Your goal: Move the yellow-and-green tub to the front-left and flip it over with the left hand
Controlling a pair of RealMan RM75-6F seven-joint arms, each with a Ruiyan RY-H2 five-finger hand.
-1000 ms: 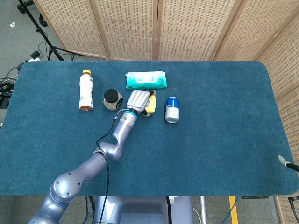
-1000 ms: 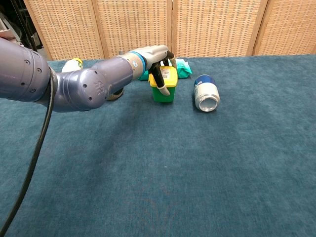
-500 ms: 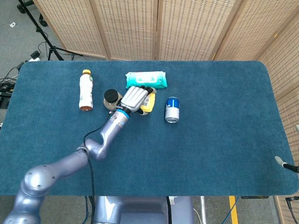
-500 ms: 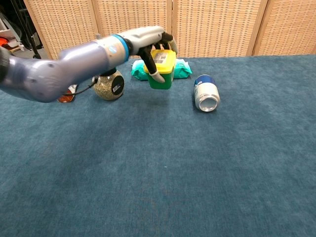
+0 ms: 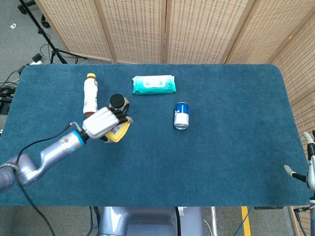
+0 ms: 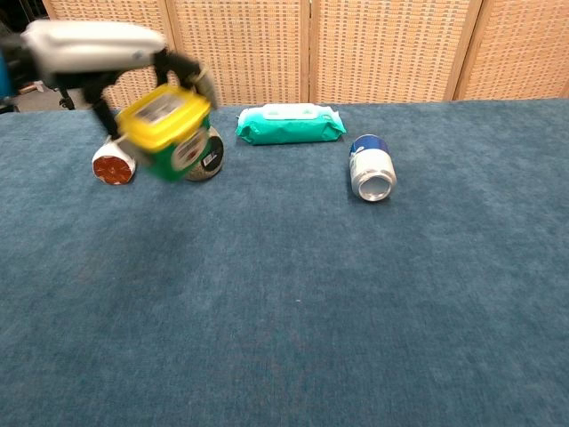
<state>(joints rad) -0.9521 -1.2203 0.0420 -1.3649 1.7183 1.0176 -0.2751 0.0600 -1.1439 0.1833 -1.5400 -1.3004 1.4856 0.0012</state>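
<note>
My left hand [image 5: 101,123] [image 6: 93,47] grips the yellow-and-green tub [image 5: 118,132] [image 6: 167,133] from above and holds it off the table, tilted, with its yellow lid up. In the head view the tub hangs just in front of the round jar [image 5: 117,102], left of the table's middle. In the chest view it partly covers that jar [image 6: 210,156]. Much of my right hand [image 5: 308,162] shows at the far right edge of the head view, off the table.
A white bottle [image 5: 90,95] [image 6: 112,165] lies at the back left. A teal wipes pack [image 5: 153,84] [image 6: 288,124] lies at the back centre. A blue can [image 5: 181,115] [image 6: 371,168] lies on its side right of centre. The blue cloth table [image 5: 221,162] has bare cloth in front.
My left hand has lifted the tub from beside the wipes pack and carried it to the left and toward the front, tilting it on the way.
</note>
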